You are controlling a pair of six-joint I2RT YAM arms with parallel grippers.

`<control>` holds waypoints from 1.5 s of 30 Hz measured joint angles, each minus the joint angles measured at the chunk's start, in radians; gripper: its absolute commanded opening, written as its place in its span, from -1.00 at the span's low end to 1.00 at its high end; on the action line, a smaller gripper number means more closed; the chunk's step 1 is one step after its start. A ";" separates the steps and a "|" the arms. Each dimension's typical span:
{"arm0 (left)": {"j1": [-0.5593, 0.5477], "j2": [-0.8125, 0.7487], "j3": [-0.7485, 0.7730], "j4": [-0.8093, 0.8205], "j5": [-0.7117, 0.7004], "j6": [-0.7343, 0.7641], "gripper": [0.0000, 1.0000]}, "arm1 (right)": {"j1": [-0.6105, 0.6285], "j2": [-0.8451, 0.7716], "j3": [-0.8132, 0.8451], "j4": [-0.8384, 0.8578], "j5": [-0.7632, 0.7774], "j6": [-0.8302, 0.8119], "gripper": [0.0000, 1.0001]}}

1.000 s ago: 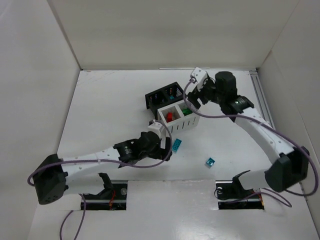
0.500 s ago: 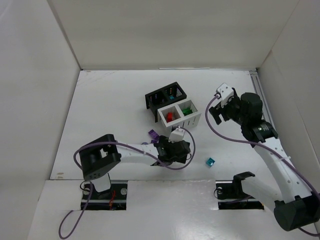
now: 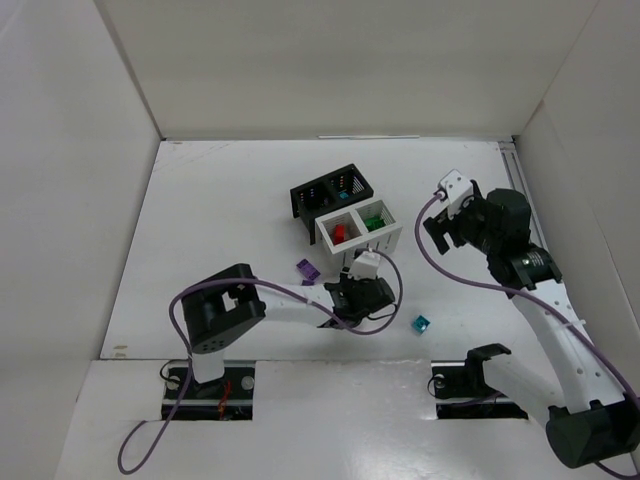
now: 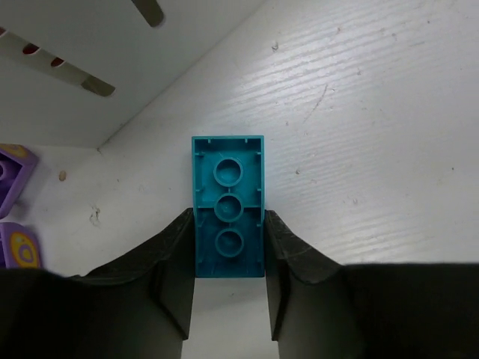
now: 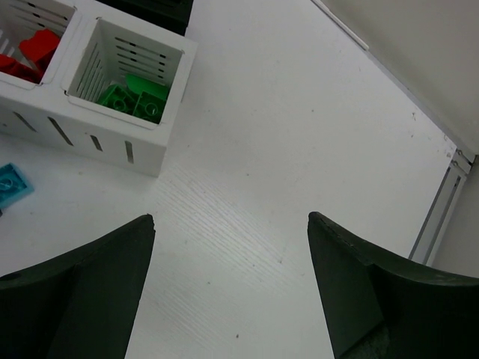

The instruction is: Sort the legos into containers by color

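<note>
My left gripper (image 4: pixel 228 224) is shut on a teal lego (image 4: pixel 228 203) lying stud-side down on the table, one finger against each long side. From above, this gripper (image 3: pixel 353 291) sits just in front of the white container (image 3: pixel 385 243), which holds red legos (image 3: pixel 339 232) and green legos (image 3: pixel 373 221). The black container (image 3: pixel 300 201) stands behind it with a teal piece inside. A purple lego (image 3: pixel 307 269) lies left of the gripper, and purple pieces (image 4: pixel 13 179) show at the left wrist view's edge. Another teal lego (image 3: pixel 420 324) lies to the right. My right gripper (image 5: pixel 232 224) hangs open and empty, right of the white container (image 5: pixel 161 153).
White walls enclose the table on three sides. A metal rail (image 3: pixel 524 205) runs along the right edge. The left arm is folded tightly, with its elbow (image 3: pixel 215 310) near the front edge. Cables loop beside both arms.
The left gripper came to the teal lego in front of the white container and shut on it. The right arm drew back to the right, away from the containers.
</note>
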 measured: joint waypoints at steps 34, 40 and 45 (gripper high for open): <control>0.572 0.080 0.514 0.228 0.431 0.478 -0.53 | -0.111 -0.064 -0.206 -0.060 0.071 0.022 0.80; 0.604 0.157 0.578 0.171 0.478 0.478 -0.30 | -0.111 -0.064 -0.232 -0.060 0.063 0.039 0.83; 0.603 0.159 0.577 0.154 0.519 0.476 0.06 | -0.111 -0.066 -0.282 -0.059 0.011 0.050 0.89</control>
